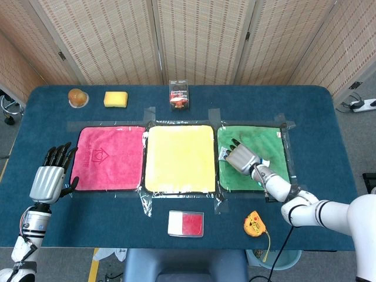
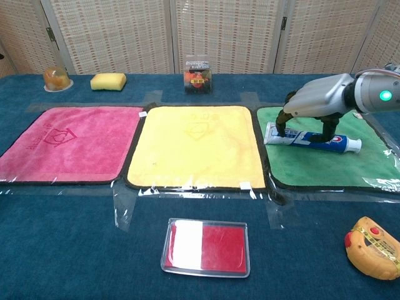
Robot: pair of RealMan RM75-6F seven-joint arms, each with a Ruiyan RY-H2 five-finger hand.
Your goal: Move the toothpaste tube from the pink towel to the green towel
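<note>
The toothpaste tube (image 2: 312, 137) is lying flat on the green towel (image 2: 325, 164), its flat crimped end near the towel's left edge and its cap end pointing right. The right hand (image 2: 310, 103) is arching over the tube with its fingers curled downward; the fingertips (image 2: 281, 131) are touching down at the tube, straddling it, but whether they are actually clamping it cannot be told from either view. In the head view the same right hand (image 1: 242, 157) is covering most of the tube, with only small bits of it peeking out beside the hand. The left hand (image 1: 48, 179) is hovering at the left end of the blue tabletop (image 1: 329, 117), just beside the pink towel (image 1: 108, 157), holding nothing, fingers spread and pointing away from the robot. The yellow towel (image 2: 197, 145) is lying between the pink and green ones, all three taped down. A red and white box (image 2: 205, 247) is sitting near the front edge, and a yellow tape measure (image 2: 373, 247) is sitting at the front right.
</note>
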